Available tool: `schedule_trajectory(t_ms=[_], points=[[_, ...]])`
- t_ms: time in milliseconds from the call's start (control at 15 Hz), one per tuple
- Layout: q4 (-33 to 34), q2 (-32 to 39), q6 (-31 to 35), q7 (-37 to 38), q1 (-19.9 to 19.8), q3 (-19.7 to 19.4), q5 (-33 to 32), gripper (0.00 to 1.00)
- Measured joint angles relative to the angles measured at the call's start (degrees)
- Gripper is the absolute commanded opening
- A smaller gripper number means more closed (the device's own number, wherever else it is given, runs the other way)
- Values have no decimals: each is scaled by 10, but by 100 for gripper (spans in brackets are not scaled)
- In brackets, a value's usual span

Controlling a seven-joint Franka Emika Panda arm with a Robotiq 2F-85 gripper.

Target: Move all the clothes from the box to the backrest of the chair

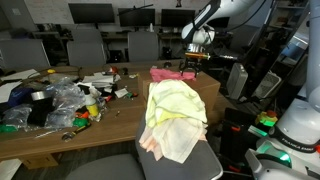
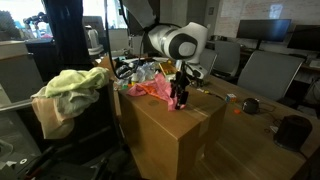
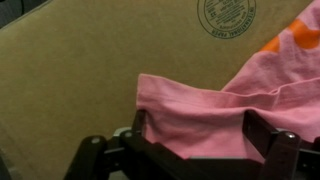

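Fabric fills the space ahead of the claw [image 3: 185, 160]. The pink-red garment [image 3: 215, 110] lies bunched directly in front of it, and its folded edge runs across the gap between the two fingers [image 3: 92, 158]. Beyond and to one side of the claw is bare brown cardboard of the box [image 3: 90, 70]. The jaws stand spread wide and grip nothing, and the cloth only lies between them.

In both exterior views the claw [image 2: 180, 98] hangs low over the box [image 2: 170, 140], with the pink-red garment [image 2: 150, 88] heaped just beside and beneath it. Well away from the claw, on one side of the box, the chair [image 1: 185, 165] already carries a draped pile [image 1: 175, 115] of pale yellow-green, cream and peach cloth over its backrest. The pink piece therefore looks like the last one to move.

The garment should be light, limp and easy to compress, with no stiffness to keep its shape. A single thin layer could slide out of the pads. The thick ridge of folds right under the claw is the better place to pinch, taken deep. Once lifted, the cloth will likely sag and trail, so its hanging end could catch on the box rim.
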Motion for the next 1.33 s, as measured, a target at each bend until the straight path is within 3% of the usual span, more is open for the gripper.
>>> schedule_trajectory(t_ms=[600, 733, 1333], points=[[5, 18, -6, 16, 4, 0, -26, 100], [8, 23, -10, 20, 6, 0, -33, 74], [9, 28, -19, 26, 7, -2, -40, 5]])
